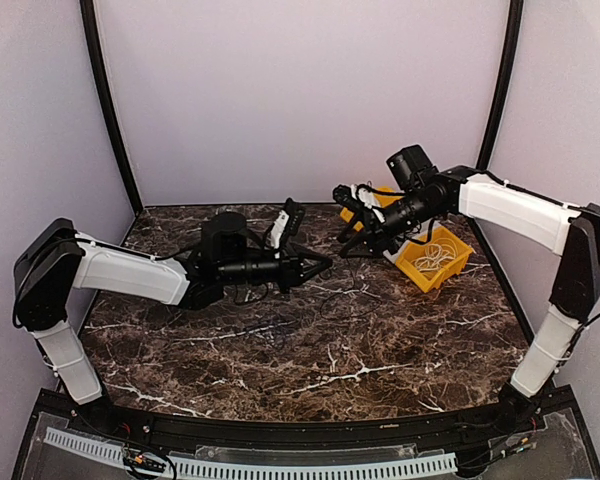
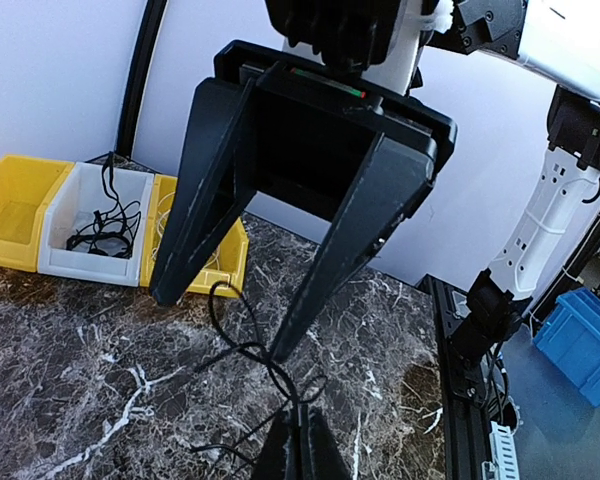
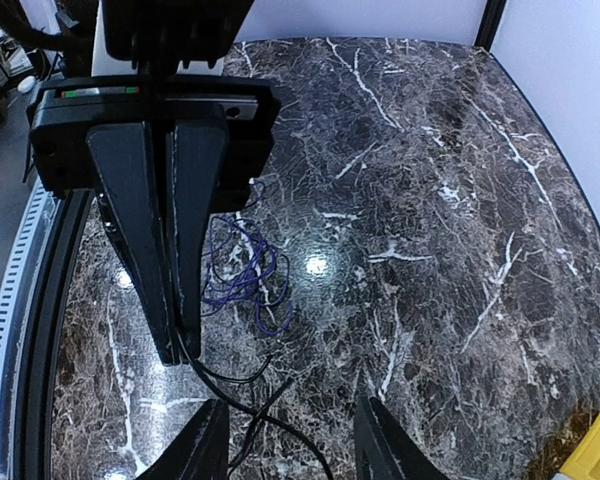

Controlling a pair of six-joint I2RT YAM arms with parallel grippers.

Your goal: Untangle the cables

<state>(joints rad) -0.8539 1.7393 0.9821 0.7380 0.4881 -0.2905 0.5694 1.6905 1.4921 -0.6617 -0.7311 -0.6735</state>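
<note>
A thin black cable (image 2: 279,379) hangs in loose loops above the marble table (image 1: 310,350), between my two grippers. My left gripper (image 1: 325,260) is shut on it; in the left wrist view its fingertips (image 2: 300,445) pinch the cable. My right gripper (image 1: 348,238) is open and faces the left one a short way off. It also shows in the left wrist view (image 2: 225,320), with the cable passing by one fingertip. In the right wrist view the cable (image 3: 236,381) trails from the shut left gripper (image 3: 175,345) down past my open right gripper (image 3: 292,445). A purple-blue cable (image 3: 242,278) lies coiled on the table.
Three bins stand at the back right: a yellow bin (image 2: 15,205), a white bin (image 2: 100,225) with black cables, and a yellow bin (image 1: 435,258) with pale cable coils. White walls and black corner posts enclose the table.
</note>
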